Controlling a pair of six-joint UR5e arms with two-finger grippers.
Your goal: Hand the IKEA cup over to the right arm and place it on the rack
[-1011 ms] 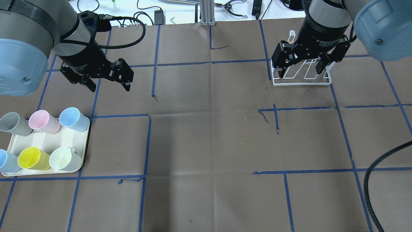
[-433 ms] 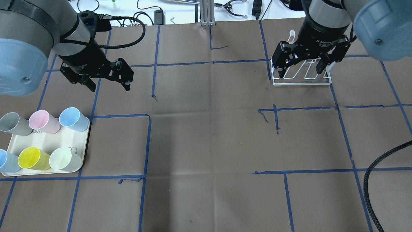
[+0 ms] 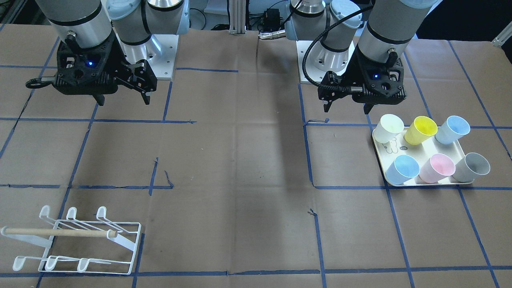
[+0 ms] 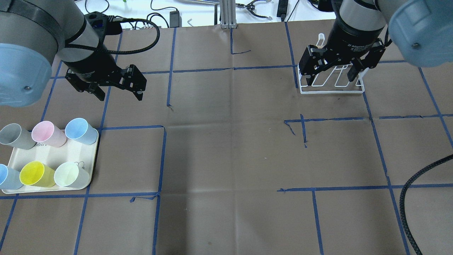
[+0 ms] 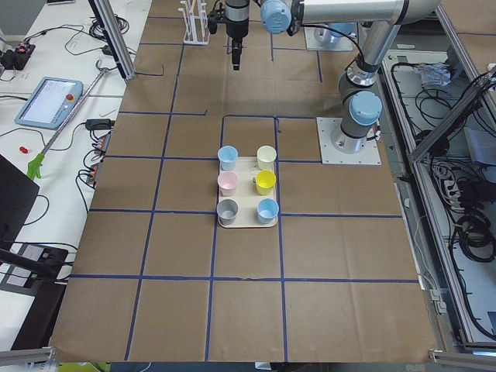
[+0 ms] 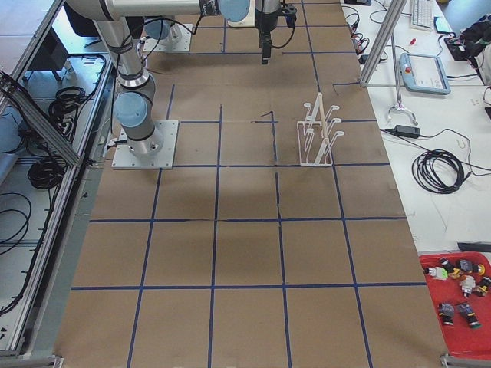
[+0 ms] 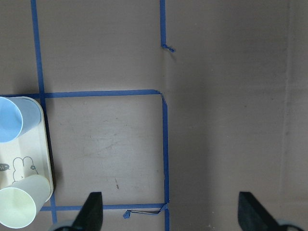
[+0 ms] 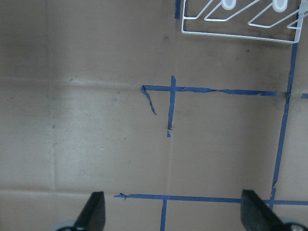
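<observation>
- On the left half of the table (image 4: 226, 159), about midway between the robot's edge and the far edge, a cream tray (image 4: 53, 156) carries 6 cups, mouths up, in 2 rows of 3.
- The row nearer the robot holds a blue cup (image 4: 9, 177), a yellow cup (image 4: 35, 174) and a pale cup (image 4: 70, 175). The farther row holds a grey cup (image 4: 14, 136), a pink cup (image 4: 47, 134) and a second blue cup (image 4: 80, 131).
- Just off the tray's right side, the left gripper (image 4: 121, 96) hangs well above the table top, fingers pointing down. Its jaws are spread wide with nothing between them. Its wrist camera shows only bare table and blue tape (image 7: 165, 149) between the 2 fingertips, with the tray's right edge at the left of that view.
- On the right half, the right gripper (image 4: 329, 80) also hangs high. It is spread just as wide and holds nothing. Its wrist camera looks down on a tape cross, and the rack shows only at the top edge of that view.
- Close to the far edge, across from the base of the right arm (image 3: 76, 18), the rack (image 3: 125, 242) stands on the table, well apart from the tray. It is white wire with 2 rows of 3 hooked prongs and a wooden dowel (image 3: 60, 232) lying across it.
- Beyond the far edge, a teach pendant (image 6: 426, 73) and a coiled cable (image 6: 439, 170) lie on a white bench (image 6: 460, 215).
</observation>
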